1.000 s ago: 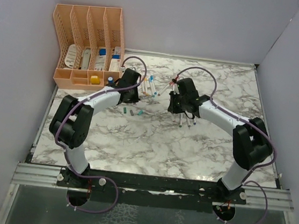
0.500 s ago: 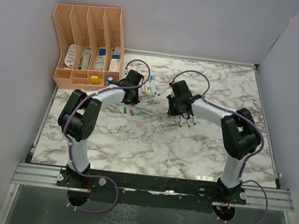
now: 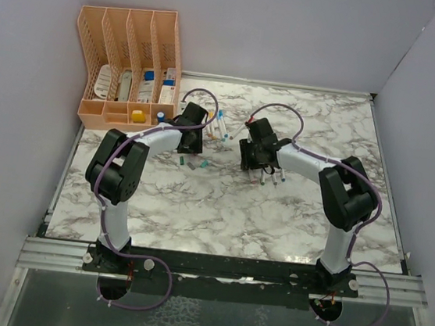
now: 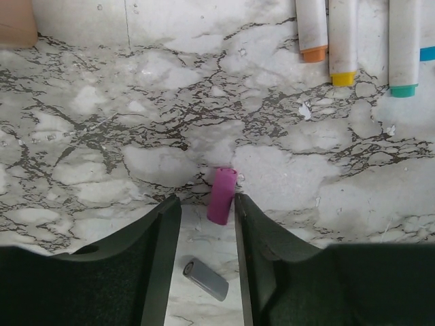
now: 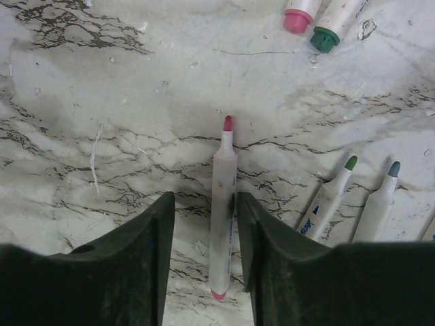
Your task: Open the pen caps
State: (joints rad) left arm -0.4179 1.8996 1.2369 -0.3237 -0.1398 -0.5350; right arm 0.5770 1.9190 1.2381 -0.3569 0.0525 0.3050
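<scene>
Left gripper [image 4: 207,200]: fingers are seen parted, nothing is gripped. A pink cap [image 4: 222,195] and a grey cap [image 4: 206,278] are found lying loose between them, right of the peach organizer [image 3: 126,66]. Right gripper [image 5: 205,198]: fingers are also parted. An uncapped pink-tipped pen [image 5: 222,224] is seen lying between them, further right of the organizer.

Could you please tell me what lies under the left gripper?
Below the left gripper, a pink pen cap and a grey cap lie on the marble table between its open fingers. Whatever the black fingers cover is hidden.
</scene>
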